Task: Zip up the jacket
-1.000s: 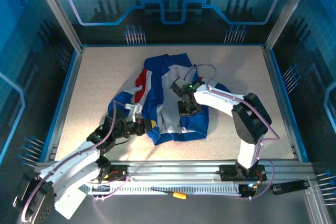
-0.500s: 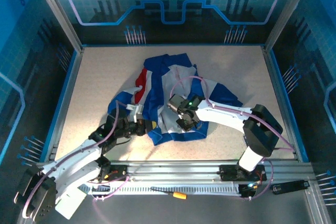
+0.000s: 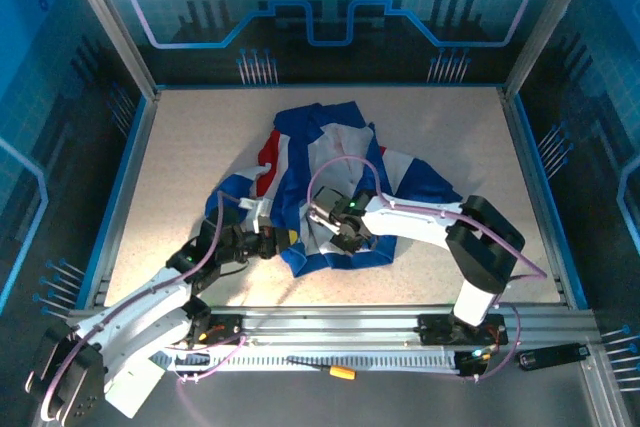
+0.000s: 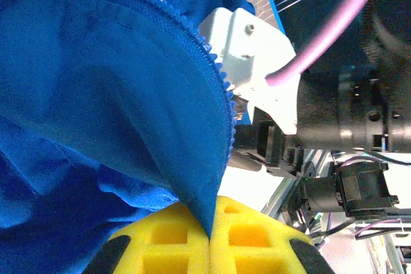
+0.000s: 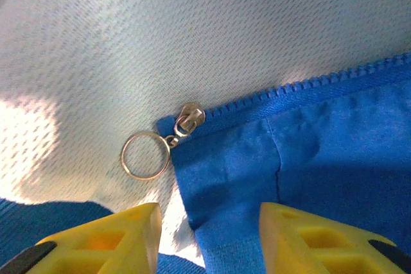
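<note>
Jacket (image 3: 335, 162) crumpled at centre of table (image 3: 180, 147), white lining exposed. Left gripper (image 3: 283, 239) at jacket's near-left hem; in wrist view, yellow pads (image 4: 160, 248) together, clamped on blue edge bearing zipper teeth (image 4: 215, 72). Right gripper (image 3: 335, 235) low over near hem, just right of left gripper; jaws apart, nothing held. Zipper slider (image 5: 191, 119) with ring pull (image 5: 146, 154) lies on lining just beyond fingertips (image 5: 109, 239), not touched.
</note>
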